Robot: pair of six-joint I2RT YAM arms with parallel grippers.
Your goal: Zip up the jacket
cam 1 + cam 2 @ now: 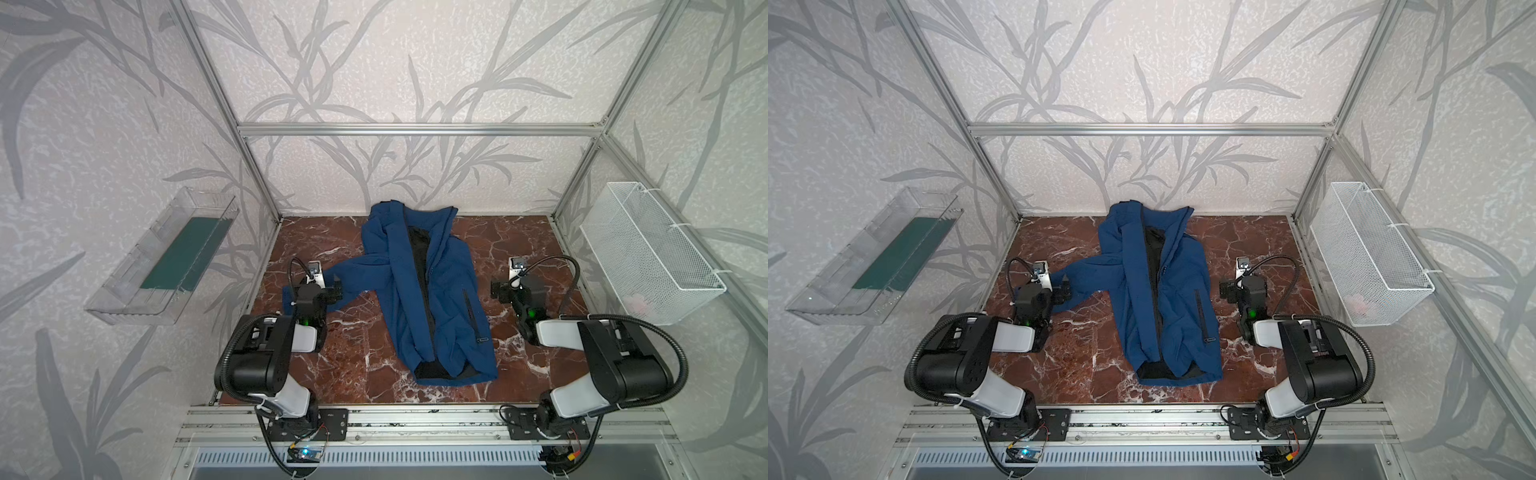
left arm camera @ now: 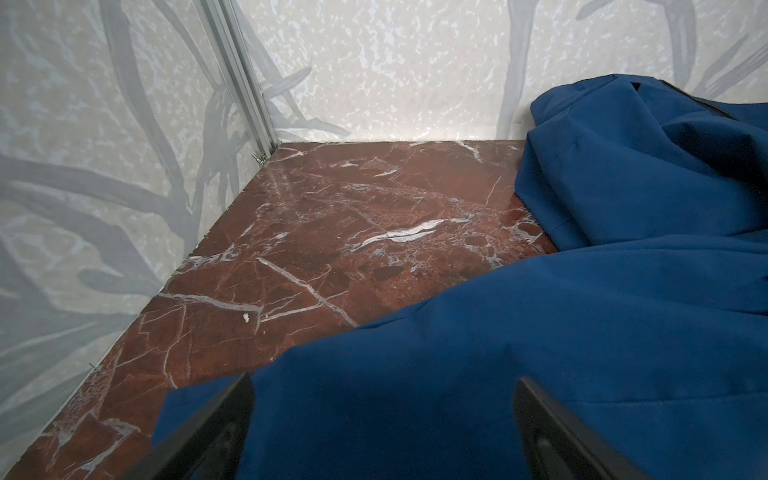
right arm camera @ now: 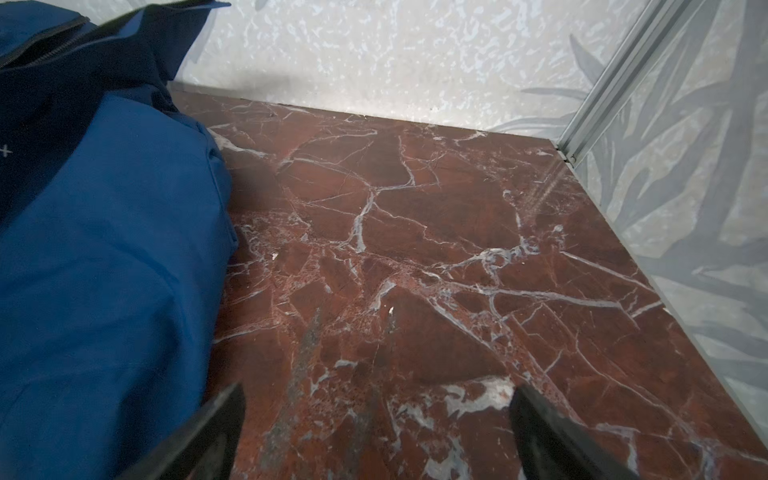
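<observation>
On the marble tabletop (image 1: 357,365), the jacket (image 1: 440,299) is lying unzipped, hem nearest. Farther in, the left gripper (image 1: 337,289) is hanging wide open over its left-flung sleeve (image 1: 361,276), gripping nothing; the right gripper (image 1: 496,289) is gaping empty over bare marble to its right. The collar is touching the far wall (image 1: 415,174).
</observation>
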